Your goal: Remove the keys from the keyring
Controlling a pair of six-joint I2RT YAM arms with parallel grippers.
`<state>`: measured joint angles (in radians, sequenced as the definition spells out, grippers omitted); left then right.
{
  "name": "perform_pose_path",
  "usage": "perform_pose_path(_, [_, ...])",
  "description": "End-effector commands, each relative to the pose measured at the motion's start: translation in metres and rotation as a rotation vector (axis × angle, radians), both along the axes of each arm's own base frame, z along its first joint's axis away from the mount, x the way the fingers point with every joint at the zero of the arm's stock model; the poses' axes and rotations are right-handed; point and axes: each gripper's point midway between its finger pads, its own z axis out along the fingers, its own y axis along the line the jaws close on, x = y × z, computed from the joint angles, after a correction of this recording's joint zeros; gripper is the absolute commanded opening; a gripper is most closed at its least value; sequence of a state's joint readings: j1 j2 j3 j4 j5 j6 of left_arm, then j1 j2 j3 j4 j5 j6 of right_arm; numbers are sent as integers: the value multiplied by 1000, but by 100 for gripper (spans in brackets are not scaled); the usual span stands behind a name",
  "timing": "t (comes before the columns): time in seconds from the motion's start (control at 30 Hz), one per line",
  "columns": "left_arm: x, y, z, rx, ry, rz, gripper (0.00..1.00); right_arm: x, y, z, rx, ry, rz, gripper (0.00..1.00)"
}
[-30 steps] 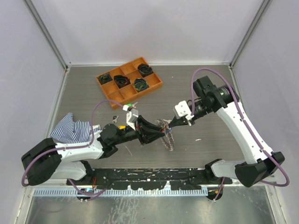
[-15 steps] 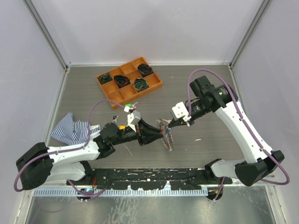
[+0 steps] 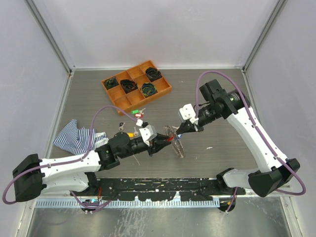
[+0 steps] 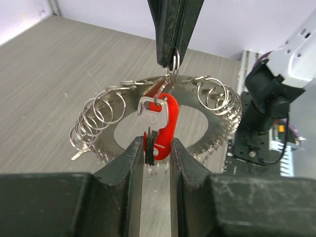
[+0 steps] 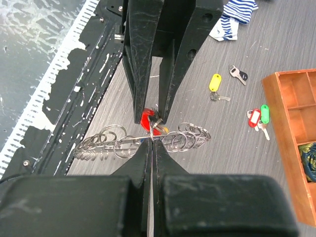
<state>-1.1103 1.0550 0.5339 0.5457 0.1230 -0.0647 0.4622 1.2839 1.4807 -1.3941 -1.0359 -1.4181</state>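
The keyring [image 3: 177, 143], a wire ring fringed with small silver split rings, hangs between the arms above the table. My right gripper [image 3: 180, 130] is shut on it from the far side, pinching a small ring [image 5: 150, 139]. A silver key with a red tag [image 4: 165, 123] dangles from that ring. My left gripper [image 4: 157, 148] is shut on the red tag and key from the near side. In the right wrist view the left fingers [image 5: 140, 89] flank the red tag [image 5: 146, 117]. Loose keys lie on the table: yellow-tagged [image 5: 215, 83], black-headed [image 5: 238, 74], red-tagged [image 5: 254, 118] and green-tagged [image 5: 264, 112].
An orange divided tray [image 3: 165, 91] with black coiled bundles sits at the back of the table. A blue-striped cloth [image 3: 74, 137] lies at the left, beside the left arm. The black base rail [image 3: 158, 186] runs along the near edge.
My left gripper has stayed close to the keyring and narrowed onto the red-tagged key. The right gripper has hardly moved.
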Motion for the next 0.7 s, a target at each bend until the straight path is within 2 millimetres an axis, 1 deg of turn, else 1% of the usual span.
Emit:
perform_pose_path(0.0, [16, -3, 24, 5, -126, 95, 13, -3, 9, 10, 65, 44, -5, 1])
perform_pose_path(0.1, [19, -8, 22, 4, -139, 118, 16, -2, 10, 8, 64, 53, -16, 1])
perform_pose_path(0.23, [20, -10, 16, -25, -130, 125, 26, -2, 9, 2, 58, 71, -27, 1])
perform_pose_path(0.33, [17, -8, 11, -37, -110, 122, 29, -2, 9, -2, 56, 78, -35, 1])
perform_pose_path(0.43, [9, -7, 11, -57, -102, 82, 34, -3, 9, -6, 53, 91, -42, 1])
perform_pose_path(0.6, [-15, -4, 11, -68, -86, -33, 48, -6, 8, -9, 58, 97, -40, 1])
perform_pose_path(0.67, [-24, -2, 7, -52, -73, -73, 53, -6, 6, -10, 61, 90, -48, 1])
